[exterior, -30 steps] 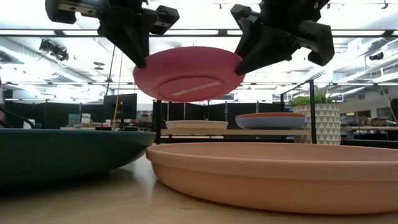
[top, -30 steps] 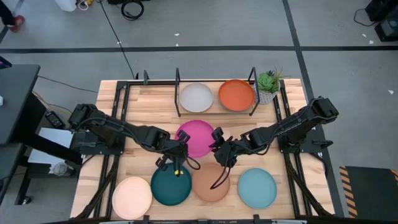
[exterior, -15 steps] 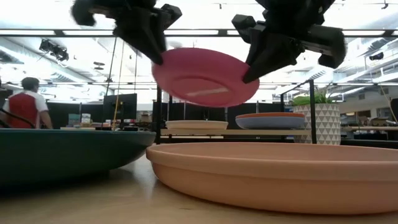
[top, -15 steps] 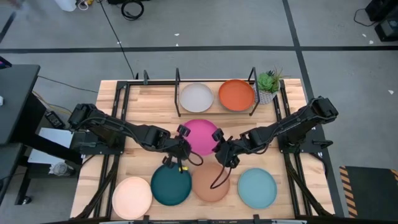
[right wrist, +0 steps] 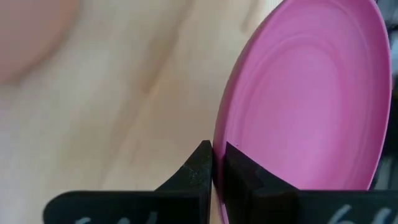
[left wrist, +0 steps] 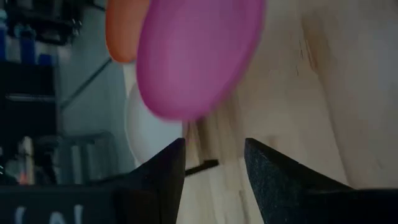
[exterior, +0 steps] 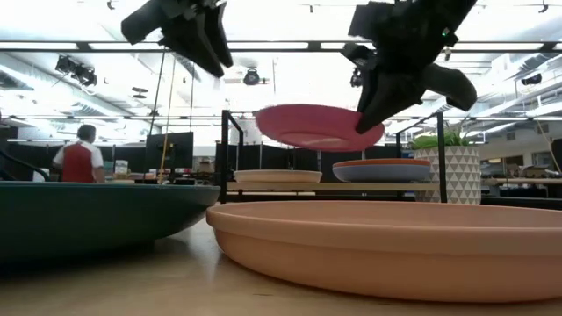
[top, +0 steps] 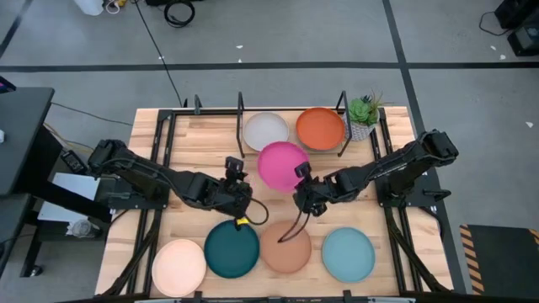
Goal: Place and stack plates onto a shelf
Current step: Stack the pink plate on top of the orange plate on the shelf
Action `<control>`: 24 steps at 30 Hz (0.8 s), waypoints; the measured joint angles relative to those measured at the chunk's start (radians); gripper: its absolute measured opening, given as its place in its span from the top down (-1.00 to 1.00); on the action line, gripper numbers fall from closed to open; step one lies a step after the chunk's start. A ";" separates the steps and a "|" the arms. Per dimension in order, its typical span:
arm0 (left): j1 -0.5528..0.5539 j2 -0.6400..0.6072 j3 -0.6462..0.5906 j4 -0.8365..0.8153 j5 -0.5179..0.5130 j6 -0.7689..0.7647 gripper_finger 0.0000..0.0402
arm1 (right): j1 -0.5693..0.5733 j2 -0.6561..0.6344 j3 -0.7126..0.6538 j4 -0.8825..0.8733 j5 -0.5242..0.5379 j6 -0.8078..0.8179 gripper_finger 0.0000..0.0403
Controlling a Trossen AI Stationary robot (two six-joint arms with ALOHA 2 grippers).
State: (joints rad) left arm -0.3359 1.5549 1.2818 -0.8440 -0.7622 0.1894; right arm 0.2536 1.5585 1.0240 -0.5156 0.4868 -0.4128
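The magenta plate (top: pixel 280 163) hangs above the table just in front of the black rod shelf (top: pixel 240 109). My right gripper (top: pixel 301 175) is shut on it. My left gripper (top: pixel 237 170) is open and empty, to the plate's left and clear of it; its wrist view (left wrist: pixel 214 146) shows the plate (left wrist: pixel 196 53) ahead. A grey-white plate (top: pixel 266 130) and an orange plate (top: pixel 320 128) lie in the shelf. The low view shows a blue plate (exterior: pixel 384 173) under the orange one. My right gripper pinches the magenta plate's rim (right wrist: pixel 221 130) between its two fingers, on the plate's near right side (top: pixel 296 172). The fingers point mostly down, slanting from the table's near right. The plate is lifted clear of the table, close to level (exterior: pixel 318 128).
Cream (top: pixel 178 266), dark teal (top: pixel 232 249), tan-brown (top: pixel 285 246) and light aqua (top: pixel 348 253) plates lie in a row along the near edge. A small potted plant (top: pixel 363 114) stands at the shelf's right end. A person (exterior: pixel 79 158) stands in the room behind.
My left gripper has let go of the magenta plate, opened, and drawn up away from it. My right gripper alone has carried the plate toward the far edge and the shelf. The plate, tilted before, now hangs nearly level.
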 joint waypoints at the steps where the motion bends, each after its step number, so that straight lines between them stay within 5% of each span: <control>1: 0.000 -0.011 -0.016 0.005 0.007 -0.014 0.14 | -0.014 0.000 0.012 -0.032 0.001 0.029 0.86; 15: -0.043 -0.234 -0.385 0.345 0.072 -0.095 0.14 | -0.276 -0.003 0.101 -0.322 0.008 0.309 0.86; 24: -0.080 -0.340 -0.492 0.358 0.079 -0.261 0.14 | -0.415 -0.003 0.101 -0.353 -0.021 0.388 0.86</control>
State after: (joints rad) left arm -0.4159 1.2146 0.7901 -0.4862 -0.6831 -0.0716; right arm -0.1618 1.5558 1.1248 -0.8688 0.4663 -0.0250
